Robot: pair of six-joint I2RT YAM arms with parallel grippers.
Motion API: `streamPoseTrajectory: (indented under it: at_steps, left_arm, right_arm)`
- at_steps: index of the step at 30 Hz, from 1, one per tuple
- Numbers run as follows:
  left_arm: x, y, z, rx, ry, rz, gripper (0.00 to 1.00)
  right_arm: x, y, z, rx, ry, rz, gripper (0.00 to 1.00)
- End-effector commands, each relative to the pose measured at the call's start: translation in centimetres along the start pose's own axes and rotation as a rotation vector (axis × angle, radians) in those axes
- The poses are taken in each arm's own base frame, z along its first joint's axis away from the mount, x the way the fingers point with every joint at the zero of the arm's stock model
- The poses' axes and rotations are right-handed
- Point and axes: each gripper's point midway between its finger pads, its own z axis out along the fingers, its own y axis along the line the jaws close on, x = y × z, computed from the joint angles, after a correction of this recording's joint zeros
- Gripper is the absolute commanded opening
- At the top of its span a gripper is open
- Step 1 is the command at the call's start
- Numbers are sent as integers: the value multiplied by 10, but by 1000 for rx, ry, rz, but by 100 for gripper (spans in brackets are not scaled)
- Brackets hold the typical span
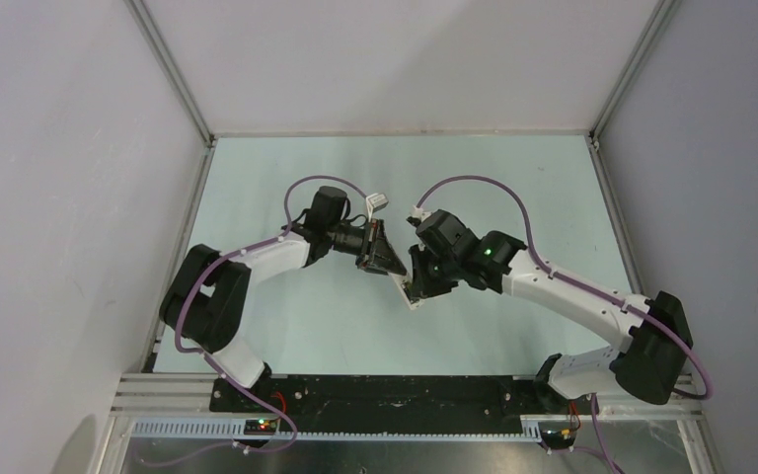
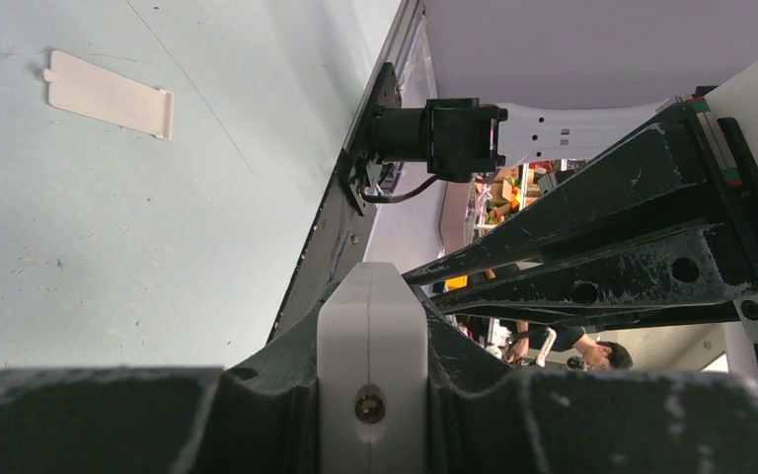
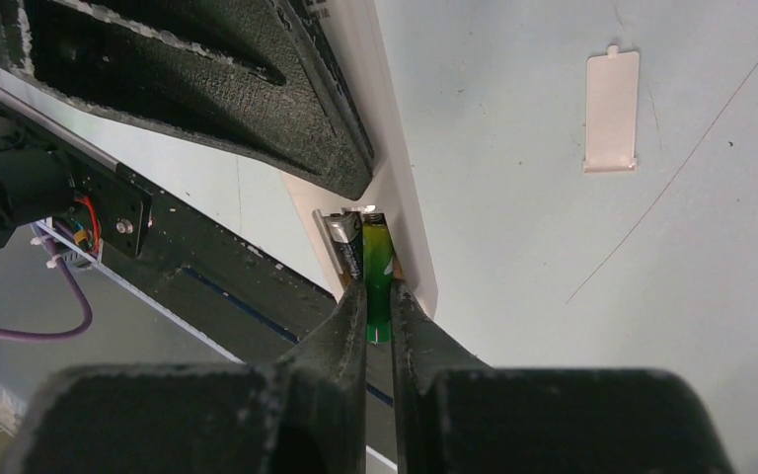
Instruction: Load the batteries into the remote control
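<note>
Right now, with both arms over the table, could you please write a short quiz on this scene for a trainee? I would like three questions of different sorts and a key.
1. Multiple choice: what does the right gripper pinch?
A) the green battery
B) a screwdriver
C) nothing
2. True or false: the white cover is closed on the remote control.
3. Fill in: the remote control is held by the ___ gripper.

Key
1. A.
2. False; the cover lies apart on the table.
3. Left; the left gripper is shut on it.
</note>
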Motion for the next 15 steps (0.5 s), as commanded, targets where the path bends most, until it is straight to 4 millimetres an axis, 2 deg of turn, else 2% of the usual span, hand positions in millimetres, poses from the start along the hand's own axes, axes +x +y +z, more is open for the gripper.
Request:
streamPoseTrajectory:
  at_steps: [1, 7, 15]
  left_arm:
    - [2, -14, 0, 52, 29, 18, 0]
    - [-6, -21, 0, 54, 16, 23, 0]
    - [-7, -16, 2, 47, 18, 3, 0]
  right_arm:
    - [-22, 3, -2, 13, -63, 4, 12]
    - [-22, 2, -3, 18, -67, 1, 23]
    - [-25, 1, -17, 20, -90, 4, 36]
